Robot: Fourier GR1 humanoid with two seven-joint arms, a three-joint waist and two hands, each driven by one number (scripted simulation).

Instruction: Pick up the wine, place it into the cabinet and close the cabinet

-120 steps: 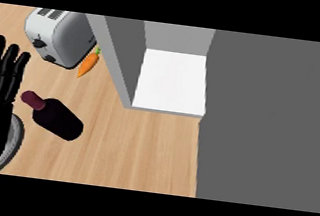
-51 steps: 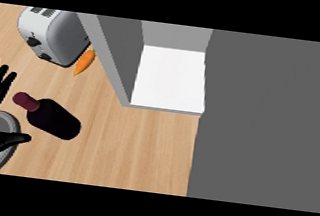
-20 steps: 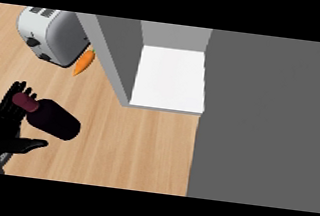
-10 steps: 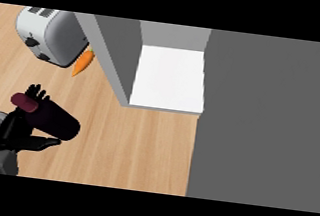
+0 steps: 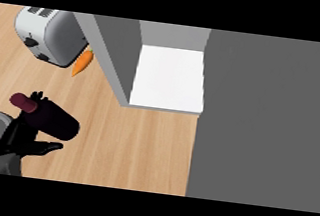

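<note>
The wine [image 5: 55, 120] is a dark bottle with a maroon cap, lying tilted at the lower left of the head view, its cap pointing up and left. My left hand [image 5: 20, 137] is open round it from below: fingertips show past the bottle's far side and the thumb [image 5: 47, 147] sticks out under its body. The cabinet [image 5: 168, 78] stands open to the upper right of the bottle, its white shelf bare. My right hand does not show.
A silver toaster [image 5: 49, 36] stands at the back left with an orange carrot [image 5: 82, 63] beside it, against the cabinet's grey side wall [image 5: 113, 56]. A broad grey panel [image 5: 273, 119] fills the right side. Bare wooden counter [image 5: 139, 148] lies between the bottle and the cabinet.
My left hand slid down from beside the bottle and reached round it, still open. Bottle and hand have since barely moved, the bottle now covering more of the hand.
</note>
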